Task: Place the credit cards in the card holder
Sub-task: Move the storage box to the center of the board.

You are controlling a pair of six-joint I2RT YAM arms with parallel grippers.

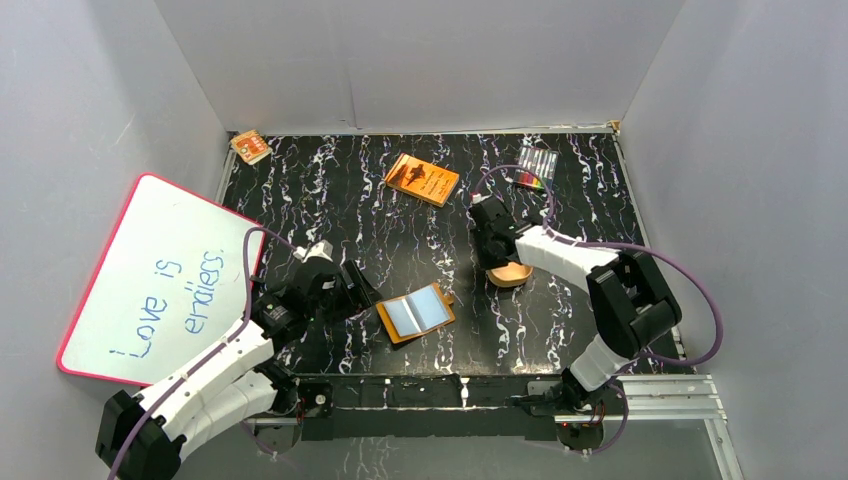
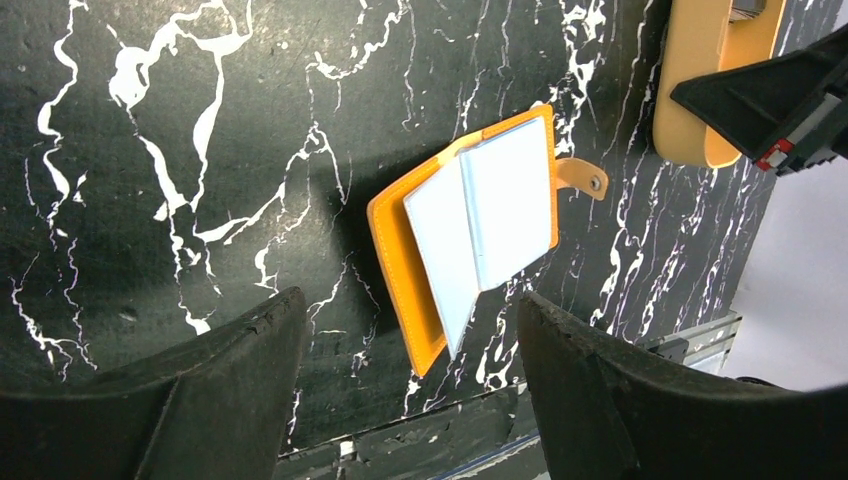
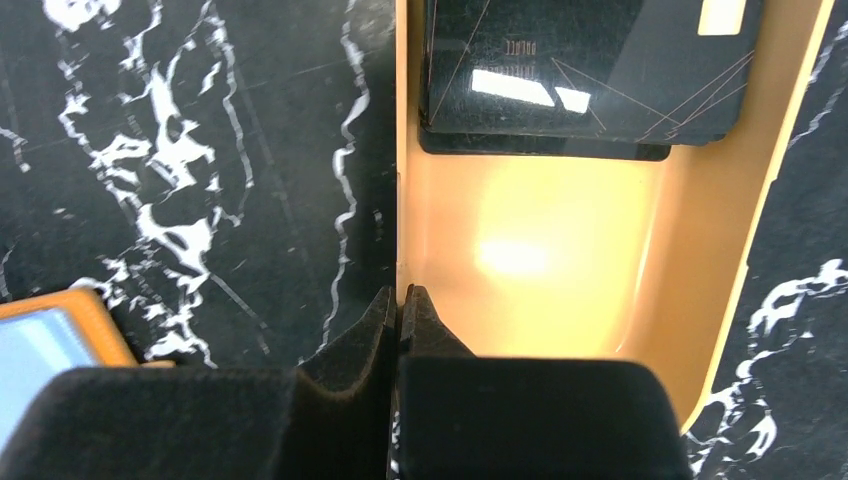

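Pinching side wall of tan tray (image 3: pixel 540 260) with shut right jaws. Inside tray: stacked credit cards (image 3: pixel 580 70), likely light, stiff, slick; best lifted by edge. Left of tray on counter (image 2: pixel 150 150): open card holder (image 2: pixel 480 220) under wide, empty left jaws.

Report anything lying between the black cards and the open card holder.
Only the tan tray's side wall, which the right gripper pinches in shut jaws. The credit cards lie inside it; past that wall, only table reaches the card holder.
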